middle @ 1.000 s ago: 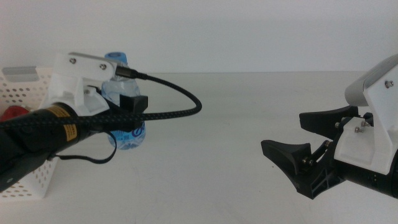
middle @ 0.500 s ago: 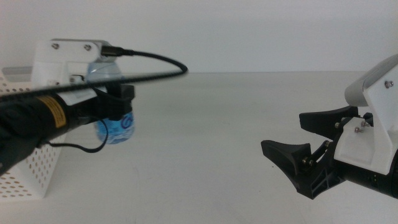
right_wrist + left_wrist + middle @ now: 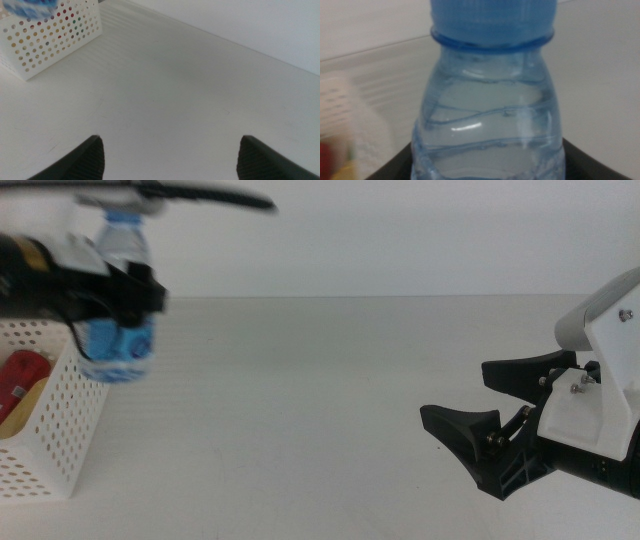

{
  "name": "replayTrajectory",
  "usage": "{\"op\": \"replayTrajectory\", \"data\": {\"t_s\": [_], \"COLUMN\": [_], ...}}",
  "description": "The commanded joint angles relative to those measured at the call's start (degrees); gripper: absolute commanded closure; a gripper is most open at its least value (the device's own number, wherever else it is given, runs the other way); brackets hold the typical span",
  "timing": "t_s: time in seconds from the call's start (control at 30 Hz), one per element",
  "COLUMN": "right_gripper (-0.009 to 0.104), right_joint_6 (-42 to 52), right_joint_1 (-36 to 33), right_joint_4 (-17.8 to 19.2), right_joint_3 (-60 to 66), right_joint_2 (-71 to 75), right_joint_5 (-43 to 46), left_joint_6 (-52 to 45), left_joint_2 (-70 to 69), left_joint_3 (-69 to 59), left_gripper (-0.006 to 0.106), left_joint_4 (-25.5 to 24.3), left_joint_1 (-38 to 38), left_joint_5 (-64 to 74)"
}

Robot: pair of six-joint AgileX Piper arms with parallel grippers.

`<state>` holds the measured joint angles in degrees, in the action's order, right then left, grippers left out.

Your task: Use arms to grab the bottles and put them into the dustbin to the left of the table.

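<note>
I see my left gripper (image 3: 118, 295) clamped on the water bottle (image 3: 120, 330), held in the air just beside the basket. My right gripper (image 3: 500, 420) waits spread wide, well away from the basket.

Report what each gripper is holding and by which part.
The left gripper grips the blue-capped water bottle around its body, lifted beside the white dustbin. The right gripper, open near the table's right side, holds nothing.

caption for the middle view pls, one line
Left claw holds the water bottle beside the dustbin; right claw waits open.
</note>
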<state>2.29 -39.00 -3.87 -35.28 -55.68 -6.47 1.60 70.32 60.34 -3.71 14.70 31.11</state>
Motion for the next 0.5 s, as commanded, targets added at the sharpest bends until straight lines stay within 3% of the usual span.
{"op": "replayTrajectory", "data": {"t_s": [0.0,0.2,0.47], "right_gripper": [0.018,0.018,0.018], "right_joint_6": [0.6,0.6,0.6], "right_joint_1": [-0.2,-0.2,-0.2], "right_joint_4": [0.4,0.4,0.4], "right_joint_3": [-1.7,-1.7,-1.7], "right_joint_2": [0.7,0.7,0.7], "right_joint_5": [3.6,3.6,3.6], "left_joint_6": [-4.0,-11.1,-15.5], "left_joint_2": [-0.7,2.7,9.1], "left_joint_3": [6.5,13.9,20.4], "left_gripper": [0.106,0.106,0.106], "left_joint_4": [2.8,11.5,16.5], "left_joint_1": [-4.2,-12.5,-21.4], "left_joint_5": [0.4,8.1,16.8]}}
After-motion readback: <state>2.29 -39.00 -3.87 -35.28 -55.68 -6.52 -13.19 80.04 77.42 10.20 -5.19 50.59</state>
